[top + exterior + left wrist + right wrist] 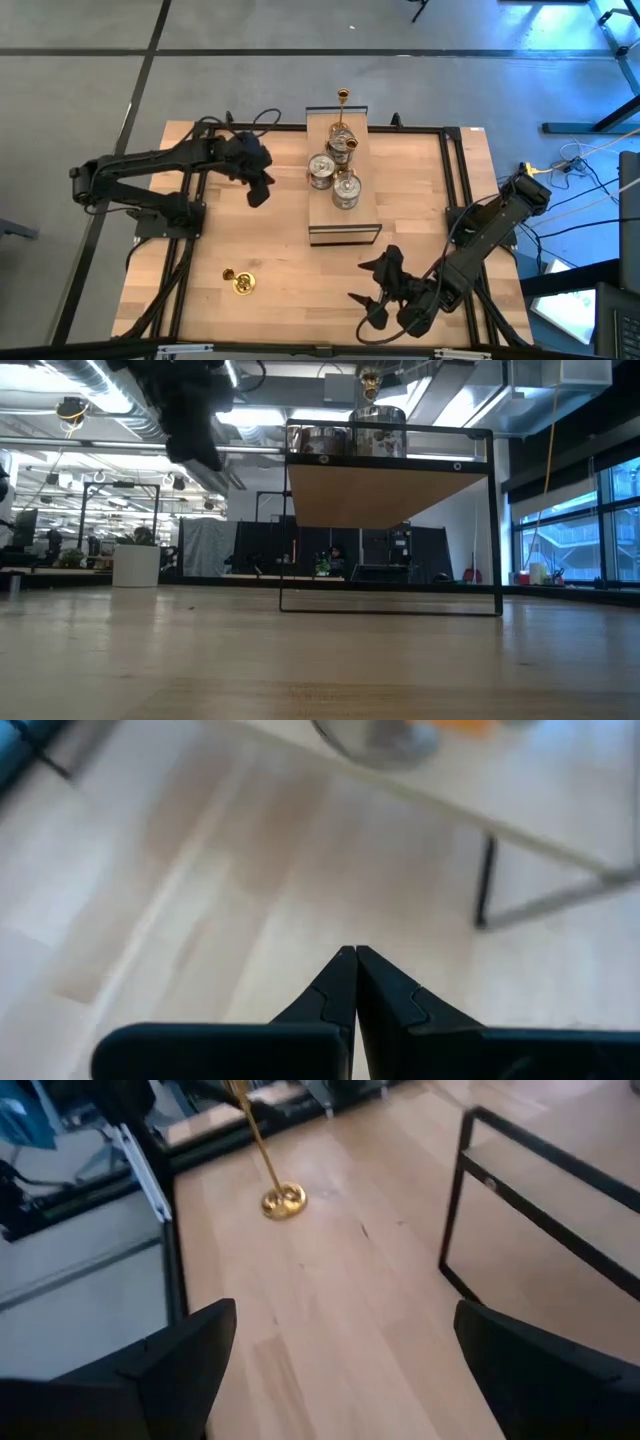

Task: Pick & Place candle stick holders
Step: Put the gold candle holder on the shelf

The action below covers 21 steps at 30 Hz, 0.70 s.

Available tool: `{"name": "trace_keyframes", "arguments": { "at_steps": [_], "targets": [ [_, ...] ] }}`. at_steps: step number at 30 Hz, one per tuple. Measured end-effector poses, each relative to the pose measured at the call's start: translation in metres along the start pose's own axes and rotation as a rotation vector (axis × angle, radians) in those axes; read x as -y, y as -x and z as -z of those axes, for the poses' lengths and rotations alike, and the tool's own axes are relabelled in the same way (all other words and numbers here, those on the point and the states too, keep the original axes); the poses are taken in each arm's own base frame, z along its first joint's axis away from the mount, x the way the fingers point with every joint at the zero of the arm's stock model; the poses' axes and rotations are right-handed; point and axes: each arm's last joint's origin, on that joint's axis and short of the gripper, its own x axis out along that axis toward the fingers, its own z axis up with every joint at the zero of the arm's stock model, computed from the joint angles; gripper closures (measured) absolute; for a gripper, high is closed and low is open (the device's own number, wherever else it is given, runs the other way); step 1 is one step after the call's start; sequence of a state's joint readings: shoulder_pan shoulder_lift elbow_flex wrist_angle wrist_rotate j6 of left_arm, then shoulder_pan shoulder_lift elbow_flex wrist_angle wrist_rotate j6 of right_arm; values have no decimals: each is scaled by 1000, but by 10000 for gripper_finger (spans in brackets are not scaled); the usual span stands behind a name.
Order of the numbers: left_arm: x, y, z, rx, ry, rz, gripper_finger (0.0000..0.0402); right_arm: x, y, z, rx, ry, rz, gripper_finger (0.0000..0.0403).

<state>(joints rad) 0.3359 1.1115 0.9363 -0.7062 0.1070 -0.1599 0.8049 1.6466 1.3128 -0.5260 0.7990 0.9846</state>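
Note:
A slim gold candle stick holder (240,282) stands on its round base (284,1201) on the table's near left part. Several more holders, gold (342,97) and squat silver (322,170), stand on top of a raised wooden shelf (318,215) in the table's middle; the low view shows the silver ones (350,440) on it. My left gripper (258,190) hangs shut and empty above the table just left of the shelf, with its fingertips (355,955) together. My right gripper (372,282) stands open and empty near the front edge, right of the lone gold holder (262,1150).
The shelf rests on thin black metal legs (485,880) with room beneath its board (390,490). A black frame rail (165,1210) runs along the table's edges, and cables (590,160) lie on the floor at the right. Bare wood (290,280) lies between the lone holder and my right gripper.

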Motion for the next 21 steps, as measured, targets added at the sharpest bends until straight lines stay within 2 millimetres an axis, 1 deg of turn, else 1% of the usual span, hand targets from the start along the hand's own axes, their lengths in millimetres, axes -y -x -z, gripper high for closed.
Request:
{"name": "trace_keyframes", "arguments": {
  "at_steps": [4,7,12,15,18,21],
  "targets": [
    [2,1,10,-111,-51,112,400,-2,-5,-9,46,-11,-17,25],
    [3,3,18,-201,-60,181,400,-3,-10,-19,81,-68,-37,25],
    [2,8,33,-344,-76,179,400,-7,-15,-34,151,-163,-91,25],
    [1,10,39,-408,-92,183,400,-8,-17,-39,178,-197,-113,25],
    [0,5,48,-457,-74,218,400,-9,-17,-43,198,-253,-137,25],
    [1,-1,60,-513,-28,311,400,-13,-18,-45,216,-332,-172,25]
  ]
}}
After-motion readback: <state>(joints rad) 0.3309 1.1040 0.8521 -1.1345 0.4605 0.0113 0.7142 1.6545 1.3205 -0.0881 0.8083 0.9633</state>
